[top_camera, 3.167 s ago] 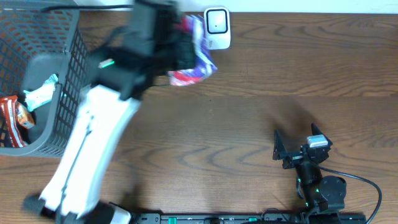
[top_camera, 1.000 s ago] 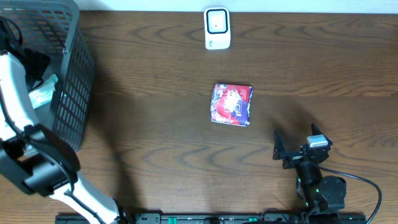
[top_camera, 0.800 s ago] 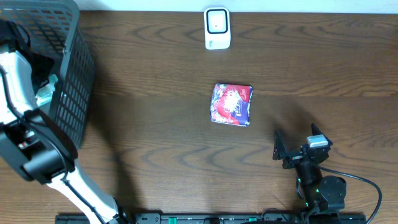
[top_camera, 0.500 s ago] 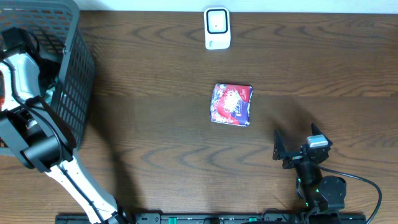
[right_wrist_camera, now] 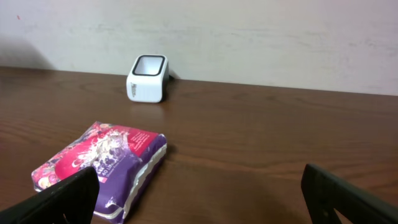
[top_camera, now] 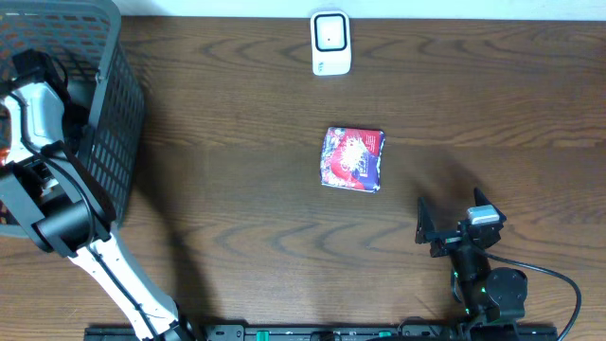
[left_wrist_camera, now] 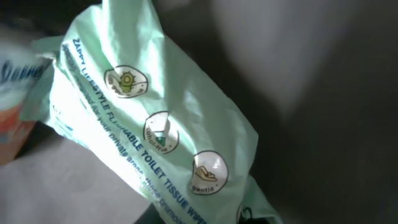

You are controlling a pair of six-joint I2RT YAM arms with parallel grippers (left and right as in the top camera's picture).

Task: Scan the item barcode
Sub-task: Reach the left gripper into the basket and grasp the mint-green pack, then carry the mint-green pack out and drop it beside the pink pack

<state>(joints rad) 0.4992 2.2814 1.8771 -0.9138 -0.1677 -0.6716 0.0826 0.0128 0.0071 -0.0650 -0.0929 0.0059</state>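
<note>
Left tool [top_camera: 36, 68] is down inside the basket [top_camera: 112, 142], pressed together on the green tissue pack. Right tool [top_camera: 453, 220] stands spread at the lower right of the overhead view, holding nothing. A brown wooden surface [top_camera: 218, 199] fills that view, with the grey mesh basket in its upper left corner. A green tissue pack [left_wrist_camera: 155, 137] fills the left wrist view. The red-and-purple packet [top_camera: 353, 159] lies flat at the centre of the surface, apart from both tools. The white scanner [top_camera: 330, 43] stands at the top centre, well apart from the packet.
</note>
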